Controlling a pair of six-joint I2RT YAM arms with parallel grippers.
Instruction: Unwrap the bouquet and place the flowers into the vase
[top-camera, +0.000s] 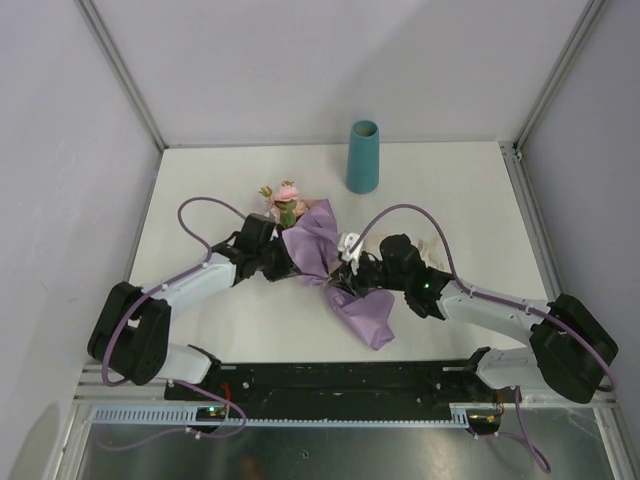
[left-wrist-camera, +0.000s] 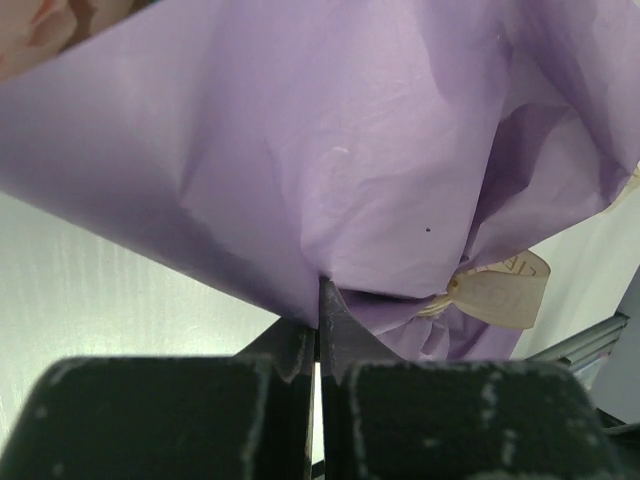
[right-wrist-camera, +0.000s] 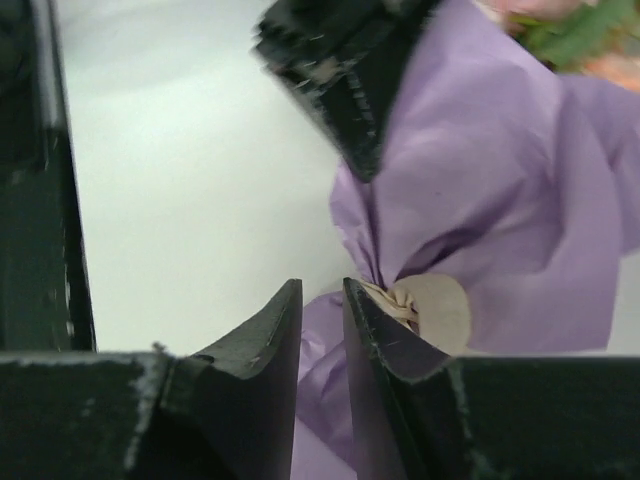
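**Left claw pinched on the paper, right claw slightly parted by the knot**

My left claw (left-wrist-camera: 315, 310) is closed, its tips nipping a fold of the lilac paper (left-wrist-camera: 350, 170), which fills most of my left wrist view. My right claw (right-wrist-camera: 322, 287) stands a little apart with nothing between the fingers. Its tips are just beside the ribbon (right-wrist-camera: 398, 300) knot and a round cream tag (right-wrist-camera: 445, 312) at the lower centre of my right wrist view. Whether they touch the knot I cannot tell.

The bouquet (top-camera: 322, 250) lies in the middle of the top view on the white worktop (top-camera: 450, 190), between my two arms. It is wrapped and tied. The flowers (top-camera: 287, 200) poke out of its upper-left end, and the paper tail trails to the lower right. The vase (top-camera: 363, 157) stands upright at the upper centre, near the far edge and apart from the bouquet.
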